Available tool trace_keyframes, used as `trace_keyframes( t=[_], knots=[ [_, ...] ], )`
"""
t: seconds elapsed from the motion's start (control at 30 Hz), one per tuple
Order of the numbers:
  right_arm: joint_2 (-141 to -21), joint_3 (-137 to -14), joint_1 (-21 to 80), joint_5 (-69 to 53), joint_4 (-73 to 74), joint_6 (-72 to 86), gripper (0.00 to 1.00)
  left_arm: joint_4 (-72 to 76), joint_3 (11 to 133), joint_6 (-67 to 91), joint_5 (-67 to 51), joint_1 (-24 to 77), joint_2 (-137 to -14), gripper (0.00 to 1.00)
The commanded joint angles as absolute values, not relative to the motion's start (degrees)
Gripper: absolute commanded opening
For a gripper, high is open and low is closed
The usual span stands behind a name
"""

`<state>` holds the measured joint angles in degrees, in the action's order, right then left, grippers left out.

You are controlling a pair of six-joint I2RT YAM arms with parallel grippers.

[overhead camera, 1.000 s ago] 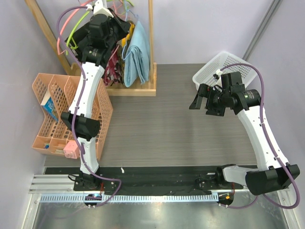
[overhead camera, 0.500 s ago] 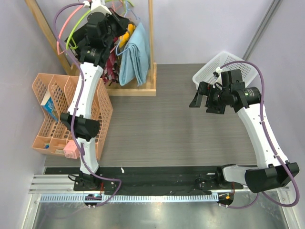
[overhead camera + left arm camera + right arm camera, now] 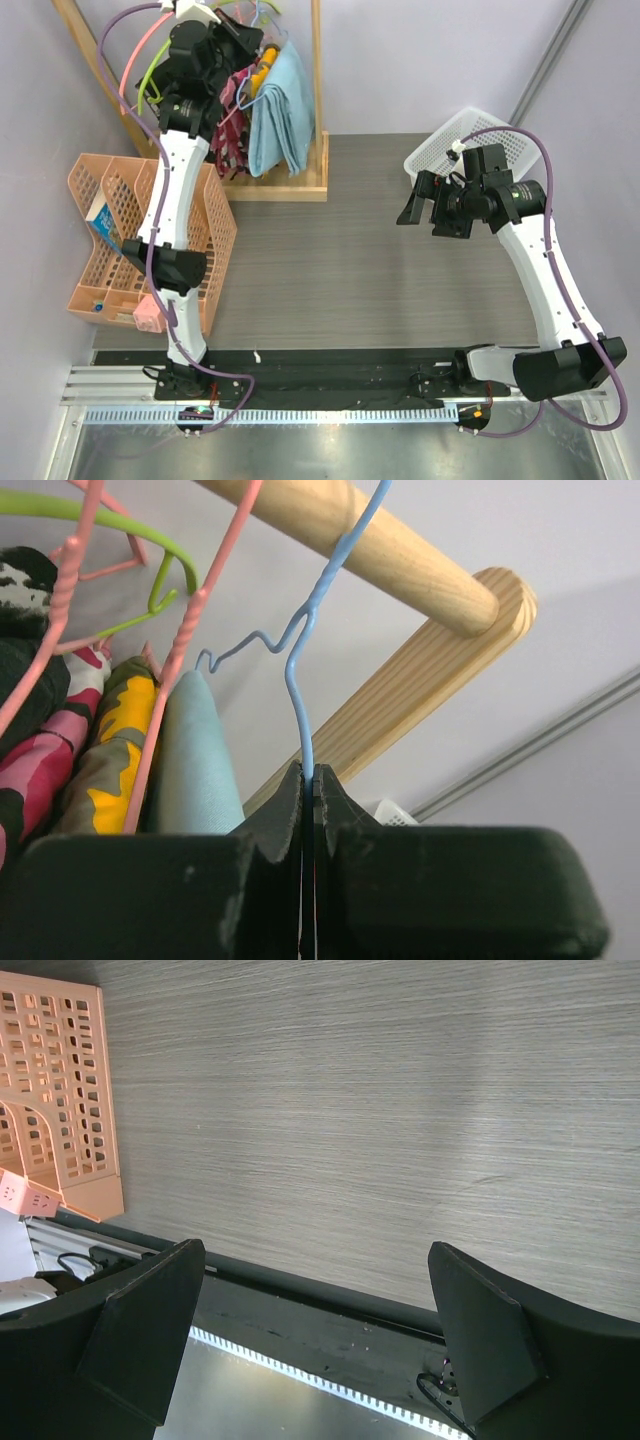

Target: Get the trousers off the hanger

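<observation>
The light is bright, even and diffuse, casting only faint, soft shadows on the table (image 3: 330, 260) beneath the right pincer (image 3: 413, 202). Glare flares on the metal rail (image 3: 330, 415) well behind both pincers. Close to the lens, the left pincer (image 3: 307, 775) looks dark and soft-edged, while the hanger (image 3: 298, 720) wire just above it is crisp.

We count one light-blue wire hanger (image 3: 298, 710), two pink hangers (image 3: 188, 620), one lime-green hanger (image 3: 100, 520), one pair of sky-blue trousers (image 3: 285, 110), one yellow-camouflage garment (image 3: 115, 755), one peach rack (image 3: 95, 185) and one white basket (image 3: 432, 158).
</observation>
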<state>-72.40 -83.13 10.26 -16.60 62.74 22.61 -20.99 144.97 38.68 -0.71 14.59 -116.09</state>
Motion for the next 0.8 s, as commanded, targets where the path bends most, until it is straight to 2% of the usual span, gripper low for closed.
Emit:
trace_keyframes(
  t=[0.0,0.43,0.77],
  knots=[
    [-72.60,-85.69,9.93,-16.79,62.84,22.76,1.00,-3.34,150.56,40.78,1.23,13.10,-109.43,0.00],
    [-72.60,-85.25,10.02,-18.54,62.67,23.03,1.00,-7.12,145.13,41.13,-3.77,12.30,-101.87,0.00],
    [-71.98,-86.39,13.61,-17.23,64.94,21.72,0.96,-16.78,134.49,38.06,-4.74,12.13,-85.89,0.00]
  ],
)
